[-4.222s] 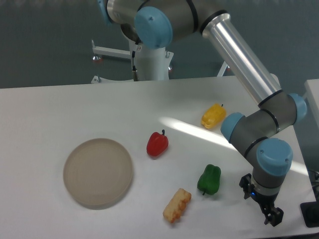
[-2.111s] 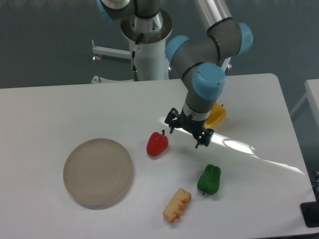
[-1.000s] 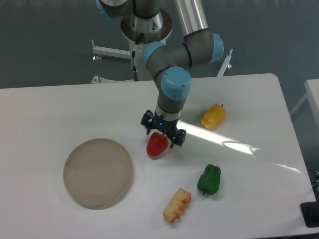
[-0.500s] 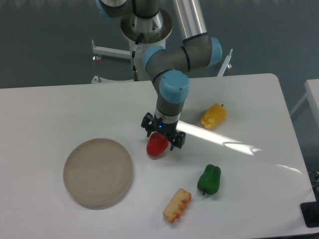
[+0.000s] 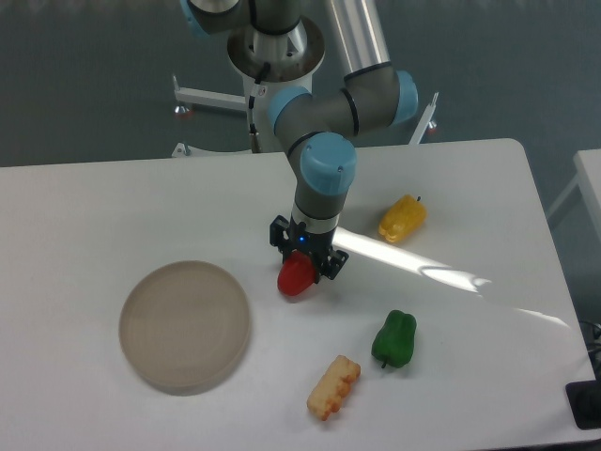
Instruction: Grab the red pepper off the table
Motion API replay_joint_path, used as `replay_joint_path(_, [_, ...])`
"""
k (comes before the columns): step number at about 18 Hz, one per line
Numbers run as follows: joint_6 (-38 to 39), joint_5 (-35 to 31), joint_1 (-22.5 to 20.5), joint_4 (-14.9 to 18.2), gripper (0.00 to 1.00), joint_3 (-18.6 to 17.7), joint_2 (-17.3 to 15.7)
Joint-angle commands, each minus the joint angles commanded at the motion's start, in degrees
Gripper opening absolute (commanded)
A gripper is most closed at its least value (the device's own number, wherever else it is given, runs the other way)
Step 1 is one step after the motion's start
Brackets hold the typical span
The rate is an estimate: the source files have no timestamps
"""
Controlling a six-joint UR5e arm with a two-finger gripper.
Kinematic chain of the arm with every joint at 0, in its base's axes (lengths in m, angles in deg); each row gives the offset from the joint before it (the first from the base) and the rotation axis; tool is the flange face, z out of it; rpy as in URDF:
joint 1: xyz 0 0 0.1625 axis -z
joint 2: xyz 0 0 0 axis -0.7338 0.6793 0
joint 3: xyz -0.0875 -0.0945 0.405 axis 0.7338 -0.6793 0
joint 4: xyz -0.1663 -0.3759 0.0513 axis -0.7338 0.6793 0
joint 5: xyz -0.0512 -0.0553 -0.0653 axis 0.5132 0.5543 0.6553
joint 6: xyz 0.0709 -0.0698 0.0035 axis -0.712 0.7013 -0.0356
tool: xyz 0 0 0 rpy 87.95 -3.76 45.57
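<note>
The red pepper (image 5: 293, 279) rests on the white table (image 5: 113, 207), just right of the round plate. My gripper (image 5: 305, 262) stands straight over it, pointing down. Its black fingers have closed in on the pepper's upper part and hide the stem. Only the pepper's lower left bulge shows below the fingers. The pepper still seems to touch the tabletop.
A tan round plate (image 5: 185, 326) lies at the front left. A yellow pepper (image 5: 402, 218) sits to the right of the gripper, with a green pepper (image 5: 394, 338) and a pale corn-like toy (image 5: 333, 386) in front of it. The table's right edge runs near x 590.
The arm swung from the front right corner across to the red pepper and came down over it. In the last half second the fingers have drawn together around the pepper.
</note>
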Motion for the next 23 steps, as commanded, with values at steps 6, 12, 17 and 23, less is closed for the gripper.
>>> replay_joint_path(6, [-6.3, -0.1, -1.2, 0.6, 0.53, 5.4, -0.6])
replay_joint_path(12, [-16.8, -2.2, -4.7, 7.8, 0.53, 16.2, 0.0])
replay_joint_path(17, [-23.8, -2.5, -6.9, 8.3, 0.53, 17.9, 0.7])
replay_joint_path(23, [-24.4, -2.5, -6.9, 7.6, 0.53, 17.8, 1.1])
